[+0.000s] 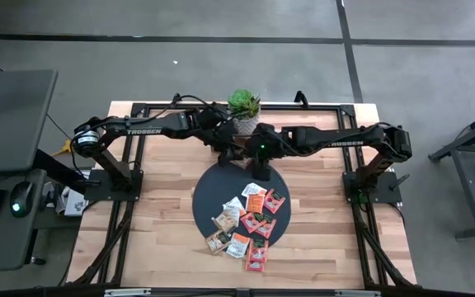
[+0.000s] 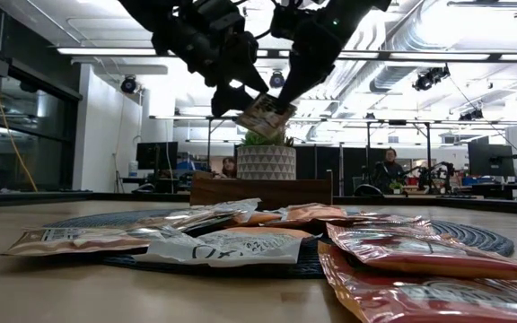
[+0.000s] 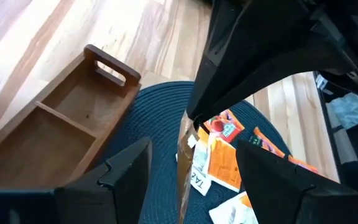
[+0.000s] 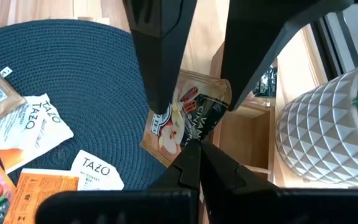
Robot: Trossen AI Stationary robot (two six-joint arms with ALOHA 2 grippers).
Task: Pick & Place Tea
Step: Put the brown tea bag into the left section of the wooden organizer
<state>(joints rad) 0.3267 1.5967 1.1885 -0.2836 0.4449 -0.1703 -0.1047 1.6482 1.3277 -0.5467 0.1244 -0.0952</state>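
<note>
Between both grippers, up in air: one tan-brown sachet (image 4: pixel 188 118), flat face tilted, long axis slanting, upper corner pinched. Right gripper (image 4: pixel 197 149) pressed tight on that corner. Left gripper (image 4: pixel 191 74) just beyond it, fingers (image 4: pixel 160 56) spread wide either side of sachet's free part, not clamping. Below grippers: dark round mat (image 1: pixel 213 191). On mat's near part, spilling over its edge: rest of tea sachets (image 1: pixel 250 223), lying flat, orange-red, tan, white mixed, pointing all ways. Beyond grippers: wooden tray (image 3: pixel 61 124), then potted plant (image 1: pixel 243 109) at table's far edge.
</note>
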